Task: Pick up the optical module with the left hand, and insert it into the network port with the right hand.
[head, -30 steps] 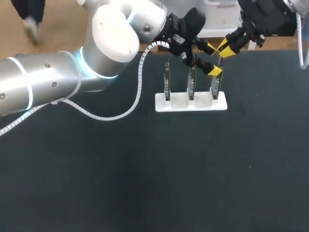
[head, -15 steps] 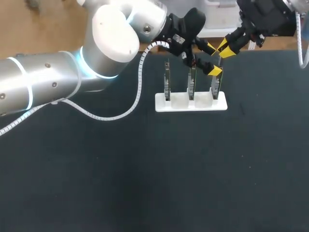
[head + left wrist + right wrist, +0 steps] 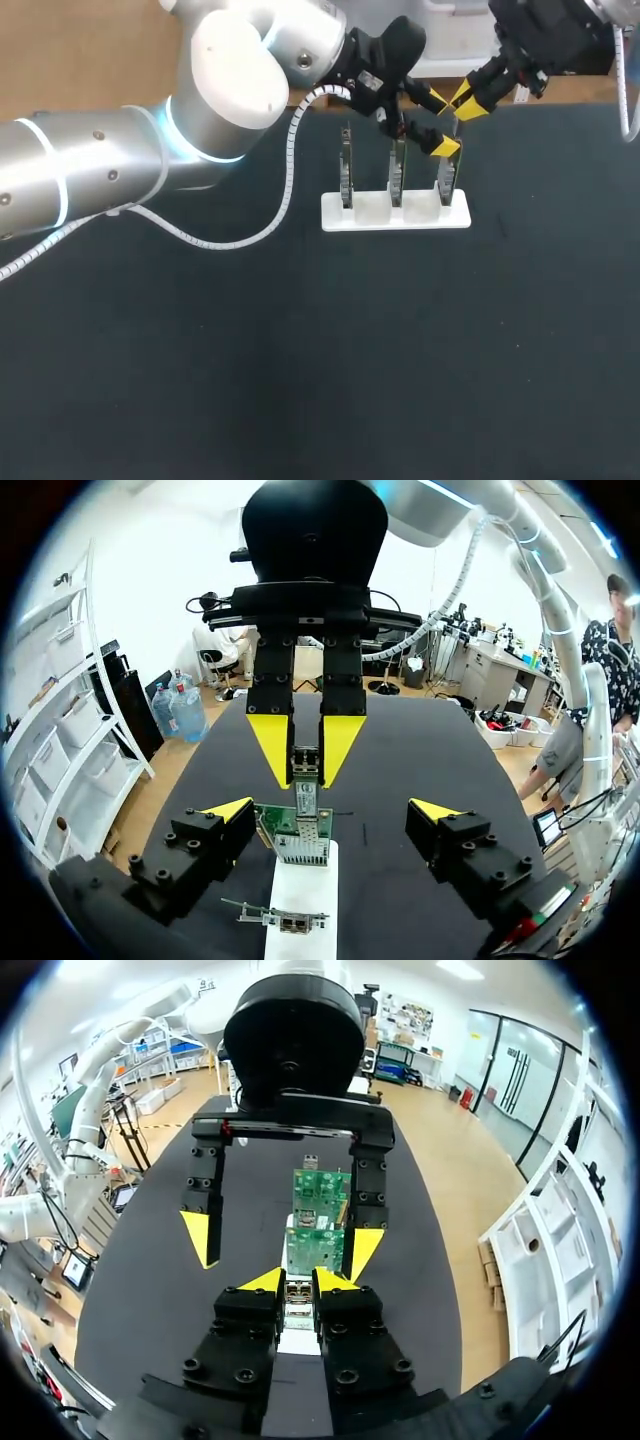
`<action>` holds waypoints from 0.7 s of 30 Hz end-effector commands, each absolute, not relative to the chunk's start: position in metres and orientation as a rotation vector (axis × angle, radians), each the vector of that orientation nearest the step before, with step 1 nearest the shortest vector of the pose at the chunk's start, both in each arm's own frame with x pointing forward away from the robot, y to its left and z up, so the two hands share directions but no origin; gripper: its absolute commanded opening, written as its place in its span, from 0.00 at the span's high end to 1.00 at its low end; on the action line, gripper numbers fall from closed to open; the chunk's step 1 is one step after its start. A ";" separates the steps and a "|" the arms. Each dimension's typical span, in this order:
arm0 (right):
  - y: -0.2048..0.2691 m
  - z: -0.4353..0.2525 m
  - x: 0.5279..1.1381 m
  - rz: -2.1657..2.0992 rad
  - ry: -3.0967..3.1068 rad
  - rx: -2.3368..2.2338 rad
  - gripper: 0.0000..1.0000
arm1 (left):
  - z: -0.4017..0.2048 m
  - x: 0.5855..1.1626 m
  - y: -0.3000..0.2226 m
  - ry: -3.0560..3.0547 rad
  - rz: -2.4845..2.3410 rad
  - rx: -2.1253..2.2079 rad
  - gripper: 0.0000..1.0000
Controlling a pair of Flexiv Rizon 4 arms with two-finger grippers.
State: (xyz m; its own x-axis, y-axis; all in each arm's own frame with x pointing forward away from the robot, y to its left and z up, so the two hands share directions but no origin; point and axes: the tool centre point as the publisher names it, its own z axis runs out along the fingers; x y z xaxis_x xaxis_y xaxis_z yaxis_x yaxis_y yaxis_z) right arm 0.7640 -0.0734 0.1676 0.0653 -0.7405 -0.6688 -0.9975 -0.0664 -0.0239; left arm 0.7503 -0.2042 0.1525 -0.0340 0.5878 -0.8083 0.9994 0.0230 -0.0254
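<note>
Well across the dark desk [image 3: 300,350], the left arm stretches in from its side to the far edge. Its end effector [image 3: 330,810] is spread wide on either side of a green circuit board [image 3: 270,822]. Opposite, the right arm comes in at the far right corner, its end effector [image 3: 300,1282] pinching the optical module [image 3: 304,772] upright between both yellow tips. The module's lower end meets the metal port [image 3: 303,840] at that board's top edge. This board is the rightmost of three standing in a white holder [image 3: 395,214].
</note>
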 end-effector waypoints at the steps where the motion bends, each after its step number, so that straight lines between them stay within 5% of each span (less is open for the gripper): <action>1: -0.074 0.168 0.759 0.675 1.732 -1.846 1.00 | 0.153 0.752 -0.206 1.694 -0.855 1.633 0.00; 21: -0.073 0.158 0.760 0.698 1.738 -1.840 1.00 | 0.153 0.752 -0.206 1.694 -0.855 1.633 0.00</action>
State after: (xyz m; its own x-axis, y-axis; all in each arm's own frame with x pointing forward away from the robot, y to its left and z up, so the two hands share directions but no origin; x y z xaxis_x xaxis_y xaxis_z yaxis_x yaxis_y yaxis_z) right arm 0.7592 -0.0739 0.1602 0.0477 -0.7377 -0.6734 -0.9986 -0.0500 -0.0160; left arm 0.7503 -0.2042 0.1525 -0.0340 0.5878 -0.8083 0.9994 0.0230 -0.0254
